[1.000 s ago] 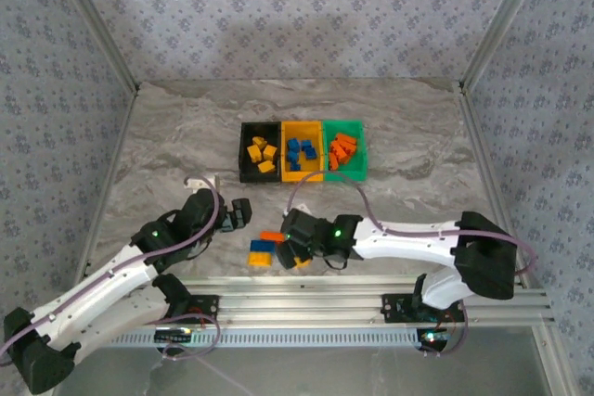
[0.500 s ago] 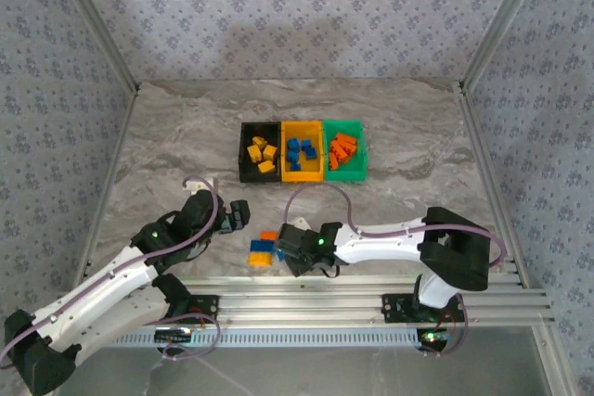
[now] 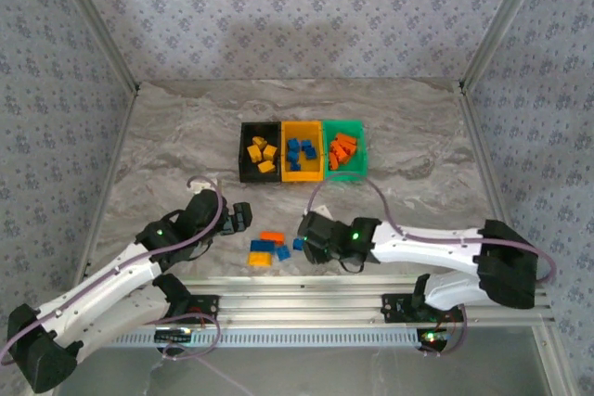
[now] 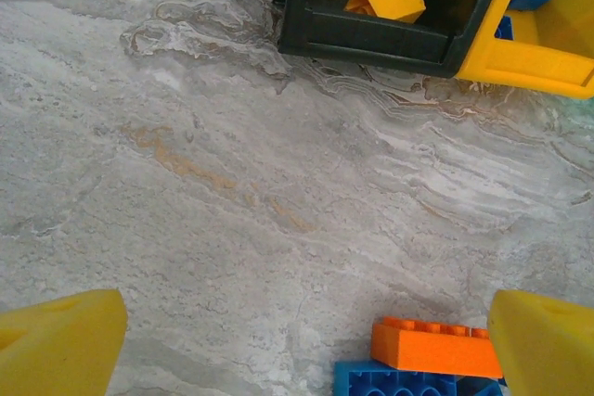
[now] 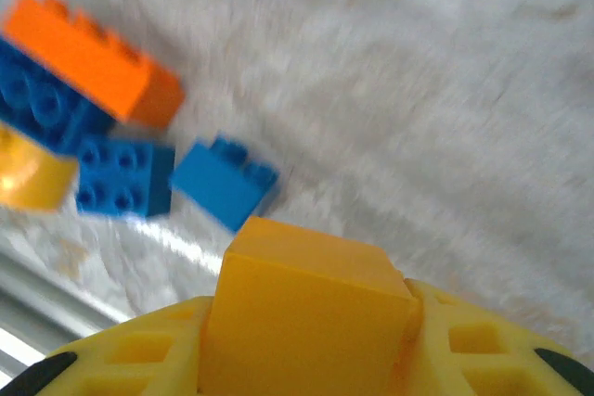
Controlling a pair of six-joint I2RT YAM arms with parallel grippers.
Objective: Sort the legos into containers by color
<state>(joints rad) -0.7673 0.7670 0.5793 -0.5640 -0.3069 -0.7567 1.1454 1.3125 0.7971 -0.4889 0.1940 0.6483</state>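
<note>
Three joined containers sit mid-table: a black bin (image 3: 260, 177) with yellow legos, a yellow bin (image 3: 303, 176) with blue ones, a green bin (image 3: 345, 173) with orange ones. Loose legos lie near the front: an orange brick (image 3: 272, 236), a blue-and-yellow stack (image 3: 262, 250), small blue bricks (image 3: 282, 252). My right gripper (image 3: 306, 234) is just right of them, shut on a yellow brick (image 5: 306, 312), beside a small blue brick (image 5: 223, 183). My left gripper (image 4: 302, 359) is open, to the pile's left, with the orange brick (image 4: 436, 348) near its right finger (image 4: 543, 340).
Metal rails (image 3: 316, 303) run along the table's near edge, close in front of the loose bricks. The black bin's corner (image 4: 371, 39) and the yellow bin's wall (image 4: 538, 53) lie ahead of the left gripper. Patterned walls enclose the marble tabletop (image 3: 167, 155).
My right gripper has closed on the yellow brick and drawn back to the right of the pile. The left arm has barely shifted and stays open.
</note>
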